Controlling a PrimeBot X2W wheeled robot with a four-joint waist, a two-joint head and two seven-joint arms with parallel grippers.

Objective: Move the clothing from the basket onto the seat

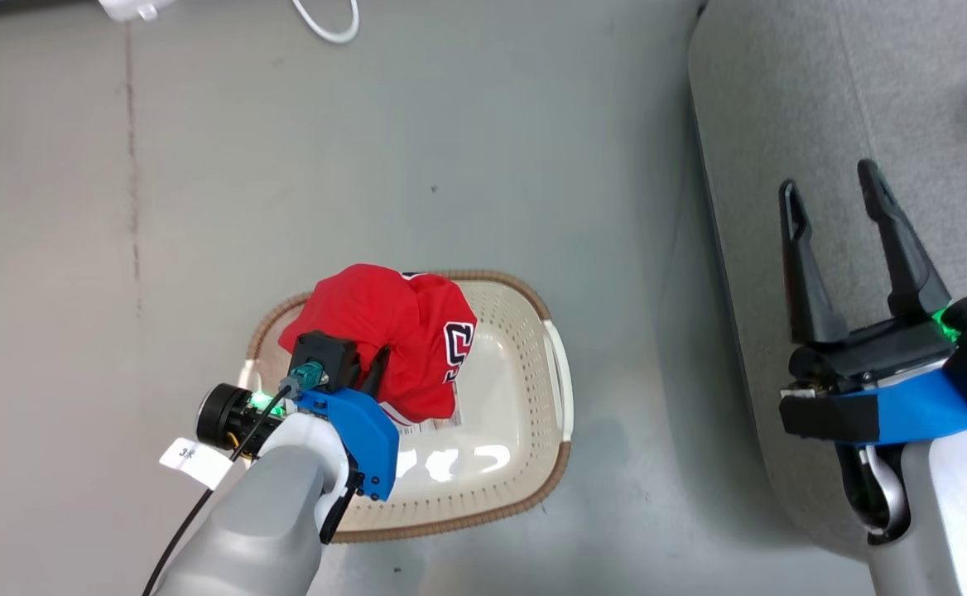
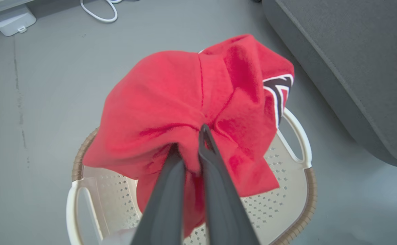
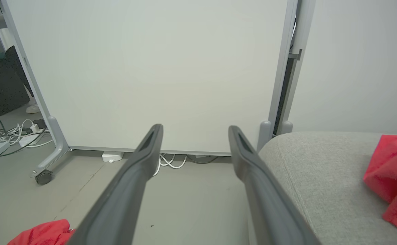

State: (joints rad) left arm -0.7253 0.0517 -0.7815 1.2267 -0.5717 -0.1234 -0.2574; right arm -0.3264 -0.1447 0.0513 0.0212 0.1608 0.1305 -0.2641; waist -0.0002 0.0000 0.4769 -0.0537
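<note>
So the red jersey (image 2: pixel 185 102) with dark-and-white lettering is all bunched up, hanging over the cream basket (image 1: pixel 533 381), pinched tight in the left gripper (image 2: pixel 189 137). Meanwhile the right gripper (image 1: pixel 827 176) has its fingers apart above the grey seat (image 1: pixel 781 99), where another red garment (image 3: pixel 392 170) lies.

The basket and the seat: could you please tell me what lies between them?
A bare strip of grey floor lies between the basket and the seat, as the head view shows.

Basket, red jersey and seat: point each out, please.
basket (image 1: pixel 521 356), head view, bare perforated right wall.
red jersey (image 2: pixel 171 102), left wrist view, middle of the bunched fabric.
seat (image 3: pixel 321 170), right wrist view, grey cushion top.
</note>
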